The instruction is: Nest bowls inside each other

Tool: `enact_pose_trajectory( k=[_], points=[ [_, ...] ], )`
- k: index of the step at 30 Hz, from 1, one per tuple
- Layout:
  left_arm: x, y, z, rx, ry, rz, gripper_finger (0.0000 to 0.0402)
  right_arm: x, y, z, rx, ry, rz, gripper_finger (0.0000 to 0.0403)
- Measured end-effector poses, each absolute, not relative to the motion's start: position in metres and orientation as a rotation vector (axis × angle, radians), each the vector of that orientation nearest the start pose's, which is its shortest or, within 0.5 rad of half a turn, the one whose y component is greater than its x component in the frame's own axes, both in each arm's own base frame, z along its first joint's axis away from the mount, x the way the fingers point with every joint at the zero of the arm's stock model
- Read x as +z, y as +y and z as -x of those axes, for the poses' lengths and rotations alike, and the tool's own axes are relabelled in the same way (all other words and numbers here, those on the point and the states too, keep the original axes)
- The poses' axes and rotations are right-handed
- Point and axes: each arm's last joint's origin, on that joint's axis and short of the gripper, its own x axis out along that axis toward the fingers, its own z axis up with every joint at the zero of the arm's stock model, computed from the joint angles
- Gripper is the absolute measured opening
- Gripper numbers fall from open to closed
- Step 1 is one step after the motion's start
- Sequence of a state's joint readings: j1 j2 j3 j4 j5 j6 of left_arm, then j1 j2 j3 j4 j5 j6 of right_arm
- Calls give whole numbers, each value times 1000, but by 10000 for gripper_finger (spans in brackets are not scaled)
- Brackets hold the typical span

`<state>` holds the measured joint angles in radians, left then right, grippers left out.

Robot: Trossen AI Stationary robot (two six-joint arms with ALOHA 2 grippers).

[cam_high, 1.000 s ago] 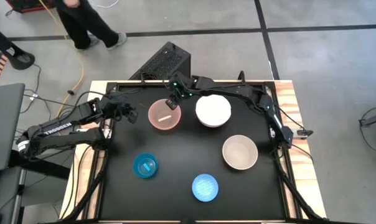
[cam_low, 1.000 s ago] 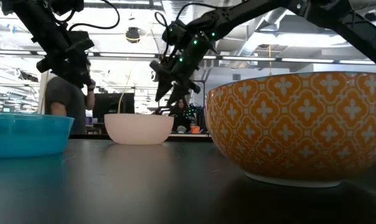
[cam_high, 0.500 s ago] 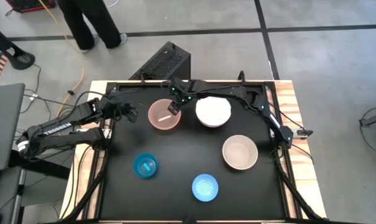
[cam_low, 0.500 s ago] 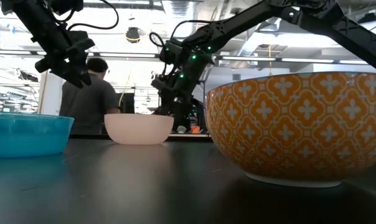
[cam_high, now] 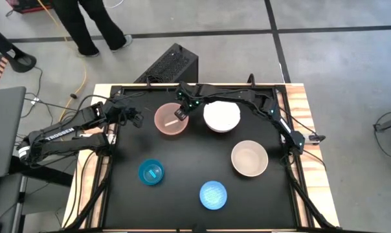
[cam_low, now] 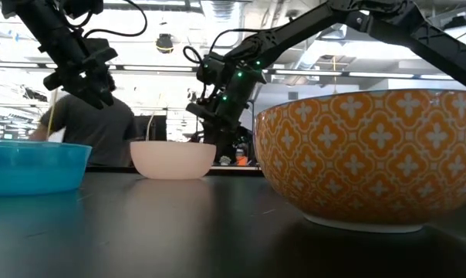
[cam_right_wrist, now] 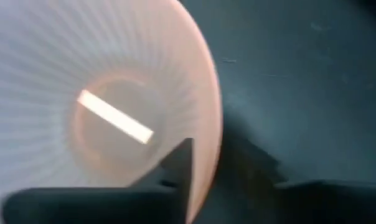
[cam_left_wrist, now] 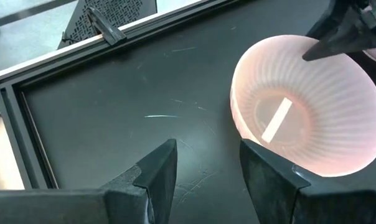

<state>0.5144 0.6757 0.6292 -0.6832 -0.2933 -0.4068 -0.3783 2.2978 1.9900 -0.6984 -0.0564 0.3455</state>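
Note:
The pink bowl (cam_high: 171, 120) stands upright on the black table, far left of centre, with the white bowl (cam_high: 221, 115) beside it. A beige bowl (cam_high: 249, 158) sits at the right and two blue bowls (cam_high: 151, 173) (cam_high: 213, 195) near the front. My right gripper (cam_high: 180, 114) slants down at the pink bowl's rim on the side facing the white bowl. It is open, with one finger (cam_right_wrist: 175, 168) inside and the other outside. My left gripper (cam_left_wrist: 206, 146) hovers open to the left of the pink bowl (cam_left_wrist: 303, 112). My right gripper straddles the pink bowl's rim (cam_right_wrist: 208, 168), one finger inside the bowl and one outside, slanting down from above. The outer finger stands clear of the wall. I cannot tell whether the inner finger touches. The bowl rests flat on the table.
A raised black frame (cam_high: 292, 129) edges the table. In the low view a bowl with an orange pattern (cam_low: 372, 154) fills the near right and a blue bowl (cam_low: 32, 166) the near left. A person (cam_high: 85, 22) walks on the floor beyond the far edge.
My right gripper has sunk and tipped further down, until its fingers stand around the pink bowl's rim. The bowls have stayed in place. The person behind the table has walked on.

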Motion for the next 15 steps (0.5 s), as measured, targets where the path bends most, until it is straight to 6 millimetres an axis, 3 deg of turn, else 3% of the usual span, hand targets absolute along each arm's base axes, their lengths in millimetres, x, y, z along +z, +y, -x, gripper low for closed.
enact_pose_trajectory(
  k=[2,4,9,15],
  points=[
    [254,73,-111,913,579,450,164,202,-187,-462,-464,925,-564,36],
    [254,73,-111,913,579,450,164,204,-192,-460,-464,922,-575,13],
    [254,73,-111,913,579,448,164,225,-205,-451,-483,841,-625,13],
    [255,73,-112,911,561,446,164,269,-216,-425,-468,791,-637,6]
  ],
)
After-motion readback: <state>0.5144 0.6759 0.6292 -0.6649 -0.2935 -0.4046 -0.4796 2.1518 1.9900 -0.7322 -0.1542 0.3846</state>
